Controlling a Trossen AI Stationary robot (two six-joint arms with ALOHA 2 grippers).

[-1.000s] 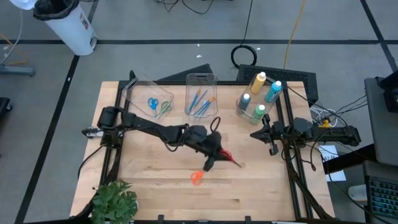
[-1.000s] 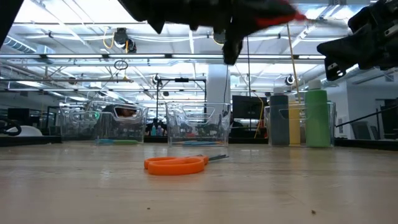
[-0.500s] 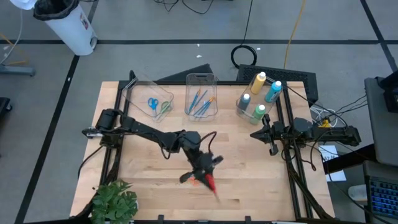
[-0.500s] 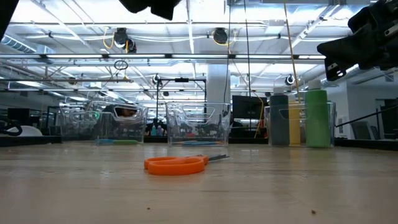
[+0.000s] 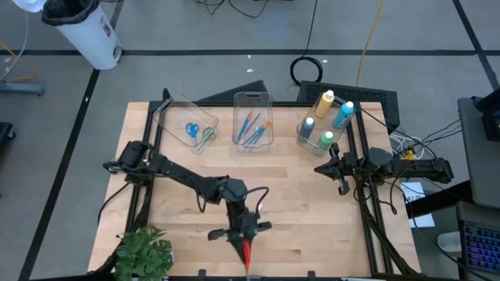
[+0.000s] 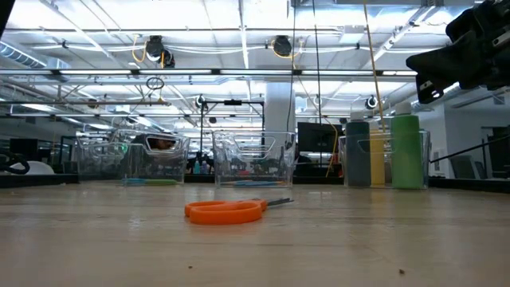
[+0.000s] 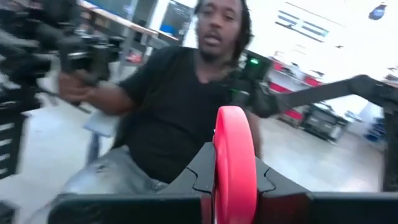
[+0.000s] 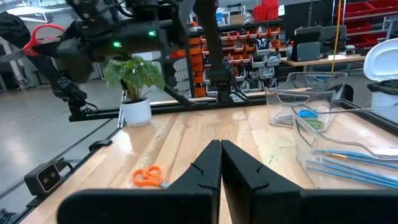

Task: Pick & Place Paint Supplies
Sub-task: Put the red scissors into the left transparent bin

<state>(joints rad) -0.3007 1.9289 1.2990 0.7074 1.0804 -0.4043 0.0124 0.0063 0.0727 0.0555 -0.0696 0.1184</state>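
High view: the left pincer point(image 5: 245, 248) hangs over the table's point(image 5: 328, 226) front edge, clamped on the red scissors point(image 5: 247, 254), whose blades point outward past the edge. The scissor bin point(image 5: 187, 125), already containing blue and green pairs, stands at the back left, well apart. The right pincer point(image 5: 338, 165) waits at the right side, fingers fully together, empty. Low view: the orange scissors point(image 6: 231, 210) lie flat at mid-table, untouched, with the bins behind. Left wrist view: the red handle loop point(image 7: 233, 162) sits upright between the fingers point(image 7: 202, 174); a person in a dark shirt stands beyond. Right wrist view: the orange pair lies near the plant point(image 8: 134, 78). Recommended procedure: swing the held pair back over the scissor bin, centre it above the opening, lower it inside the walls, then release.
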